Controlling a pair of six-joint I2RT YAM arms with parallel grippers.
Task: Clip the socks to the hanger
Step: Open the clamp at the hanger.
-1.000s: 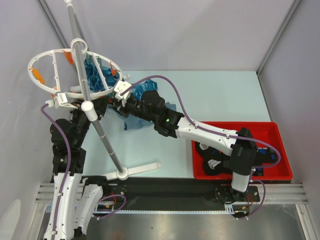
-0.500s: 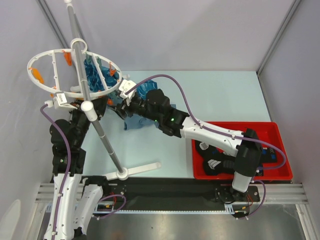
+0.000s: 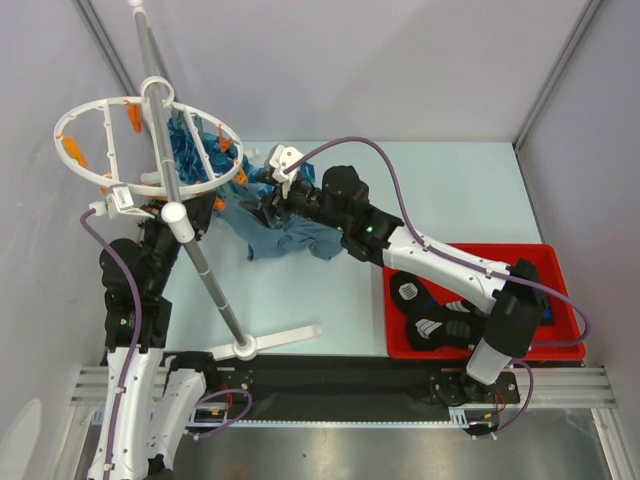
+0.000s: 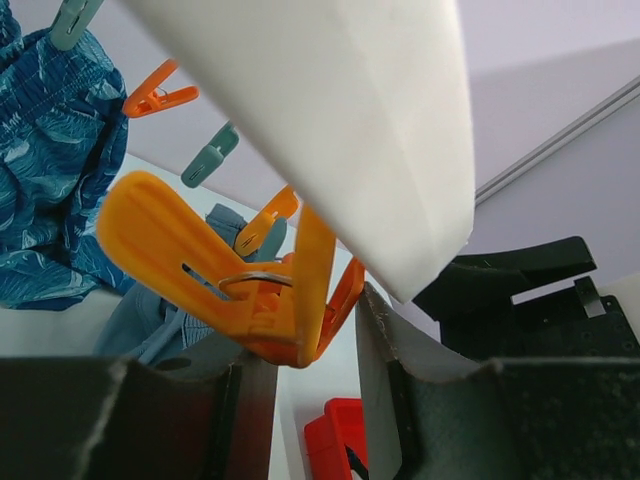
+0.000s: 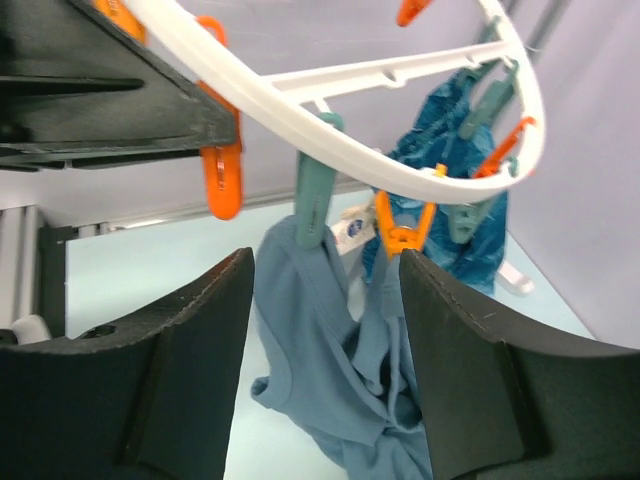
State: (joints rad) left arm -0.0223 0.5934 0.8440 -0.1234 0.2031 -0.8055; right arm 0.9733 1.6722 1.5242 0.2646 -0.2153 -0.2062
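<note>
The socks (image 3: 432, 325) are lying in the red bin (image 3: 520, 249), well away from the hanger (image 5: 262, 92) on the right arm's (image 3: 440, 262) side, so the right pincer (image 5: 328, 265), gaping wide and empty under the hanger rim, is sitting nearer than the left pincer (image 4: 300, 345), which is squeezing an orange peg (image 4: 250, 290).

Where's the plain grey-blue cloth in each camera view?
Top external: grey-blue cloth centre-left, just below blue patterned cloth.
Left wrist: cloth lower left, behind the orange clip.
Right wrist: cloth centre, under a teal clip.
Shared landmark: the blue patterned cloth, in all three.
</note>
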